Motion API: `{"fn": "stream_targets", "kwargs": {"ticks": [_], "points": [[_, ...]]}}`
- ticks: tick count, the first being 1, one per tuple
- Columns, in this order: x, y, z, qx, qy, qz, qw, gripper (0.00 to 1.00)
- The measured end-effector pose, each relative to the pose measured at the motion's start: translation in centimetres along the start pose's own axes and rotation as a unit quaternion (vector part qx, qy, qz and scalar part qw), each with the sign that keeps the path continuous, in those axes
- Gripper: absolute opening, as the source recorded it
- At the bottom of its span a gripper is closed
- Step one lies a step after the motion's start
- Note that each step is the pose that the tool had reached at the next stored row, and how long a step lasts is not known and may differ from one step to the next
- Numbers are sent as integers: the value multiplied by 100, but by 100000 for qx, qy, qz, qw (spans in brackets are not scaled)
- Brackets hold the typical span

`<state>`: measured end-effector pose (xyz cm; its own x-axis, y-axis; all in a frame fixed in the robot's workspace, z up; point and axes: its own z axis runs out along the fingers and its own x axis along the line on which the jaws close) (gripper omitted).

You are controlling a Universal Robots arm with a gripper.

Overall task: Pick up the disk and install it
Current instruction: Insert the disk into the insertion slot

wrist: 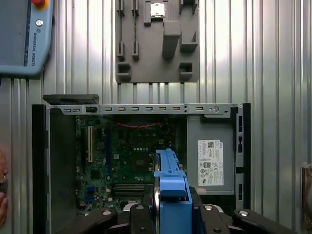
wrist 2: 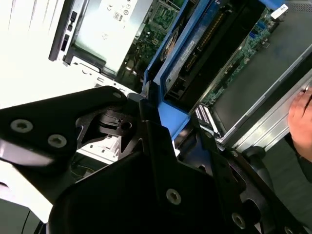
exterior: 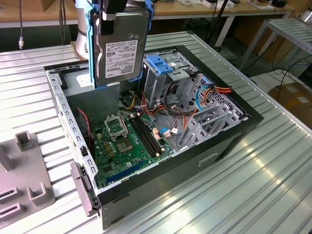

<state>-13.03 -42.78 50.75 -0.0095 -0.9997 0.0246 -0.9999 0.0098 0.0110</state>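
"The disk hangs upright above the open computer case, fingers clamped on its blue rail."

"It could snag those loose cables by the drive cage, or tilt and jam. Someone's hand is close, too."

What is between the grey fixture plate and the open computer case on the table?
Only a bare strip of the ribbed metal table, seen in the first wrist view, separates the fixture plate from the computer case.
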Motion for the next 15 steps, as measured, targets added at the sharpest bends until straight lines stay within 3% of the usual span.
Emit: {"fn": "stream_targets", "kwargs": {"ticks": [3,6,12,14,15], "points": [[129,-7,12,-1,117,-4,100000,37],[185,-51,25,5,171,2,100000,37],[188,-301,44,2,277,-5,100000,37],[186,-449,51,-1,377,-1,99999,37],[185,-489,54,0,405,-1,99999,37]]}}
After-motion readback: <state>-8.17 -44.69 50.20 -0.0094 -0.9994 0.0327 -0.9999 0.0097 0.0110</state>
